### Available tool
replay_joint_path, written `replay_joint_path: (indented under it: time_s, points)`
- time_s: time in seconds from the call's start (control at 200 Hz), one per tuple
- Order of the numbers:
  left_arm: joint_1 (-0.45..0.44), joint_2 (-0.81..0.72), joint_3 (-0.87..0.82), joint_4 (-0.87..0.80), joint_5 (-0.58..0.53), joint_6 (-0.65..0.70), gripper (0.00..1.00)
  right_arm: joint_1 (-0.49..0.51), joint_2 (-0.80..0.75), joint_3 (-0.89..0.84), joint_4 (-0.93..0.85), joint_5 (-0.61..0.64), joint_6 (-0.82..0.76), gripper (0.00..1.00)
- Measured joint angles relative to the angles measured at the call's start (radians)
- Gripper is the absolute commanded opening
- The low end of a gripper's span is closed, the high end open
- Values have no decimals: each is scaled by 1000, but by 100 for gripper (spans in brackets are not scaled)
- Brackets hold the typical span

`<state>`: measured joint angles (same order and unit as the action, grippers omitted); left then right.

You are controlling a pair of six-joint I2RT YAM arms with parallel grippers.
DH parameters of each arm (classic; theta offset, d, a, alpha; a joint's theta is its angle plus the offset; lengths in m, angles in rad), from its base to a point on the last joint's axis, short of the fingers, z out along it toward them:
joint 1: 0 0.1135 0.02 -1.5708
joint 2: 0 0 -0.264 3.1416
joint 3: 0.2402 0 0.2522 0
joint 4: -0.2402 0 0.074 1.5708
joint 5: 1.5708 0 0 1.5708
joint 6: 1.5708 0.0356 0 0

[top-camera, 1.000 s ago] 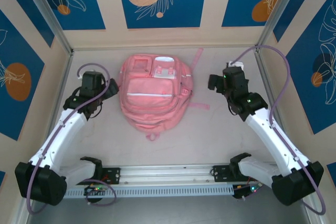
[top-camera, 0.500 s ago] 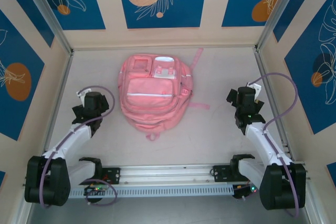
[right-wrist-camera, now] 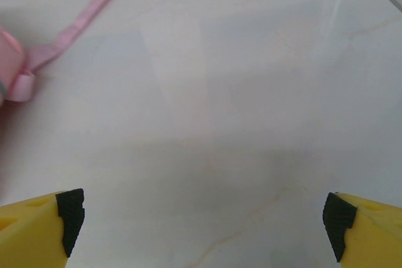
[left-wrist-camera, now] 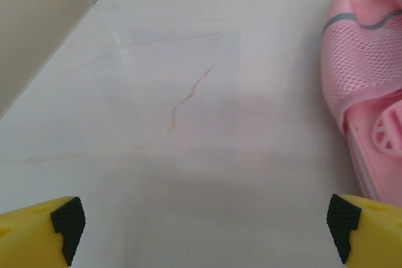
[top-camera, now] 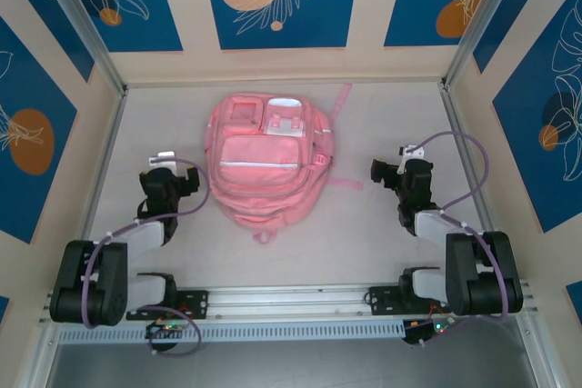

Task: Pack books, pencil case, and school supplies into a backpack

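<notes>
the pink backpack (top-camera: 264,165) lies flat on the table (top-camera: 364,243), front pockets up, in the middle between the two arms and apart from both. it is judged to be soft, light and floppy: the fabric would be expected to sag and fold when lifted at one point, so its opening would likely have to be held apart by one gripper. firmer holds are probably offered by the small loop (top-camera: 264,236) at its near edge, the loose strap (right-wrist-camera: 88,14) trailing on its right, or a pinch of the mesh side pocket (left-wrist-camera: 358,54). zip pulls cannot be made out. the left gripper (left-wrist-camera: 204,223) is spread wide and empty, beside the mesh pocket. the right gripper (right-wrist-camera: 204,221) is likewise released, over bare table near the strap.
</notes>
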<state>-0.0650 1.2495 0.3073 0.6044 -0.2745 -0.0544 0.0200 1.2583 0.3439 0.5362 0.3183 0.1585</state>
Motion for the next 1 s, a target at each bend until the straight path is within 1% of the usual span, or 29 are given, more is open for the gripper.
replay_joint_path:
  time_s: [0.195,0.335,0.44,0.58,0.685,0.75,1.0]
  points:
    - [3,66,-6,135,79,13,100,-3,31,-6,119,-88,-26,99]
    - [4,154,-6,224,95,13,100,-13,77,-6,185,-131,-26,99]
    - [4,201,-6,246,95,13,100,-15,135,-5,222,-147,-26,99]
    - [4,207,-6,270,95,12,100,-14,208,3,243,-151,-26,99]
    - [4,221,-6,307,98,13,100,5,250,14,266,-139,-34,99]
    - [4,254,-5,341,113,14,100,18,259,17,272,-135,-38,99]
    - [3,270,19,306,111,22,100,16,262,30,278,-137,-40,99]
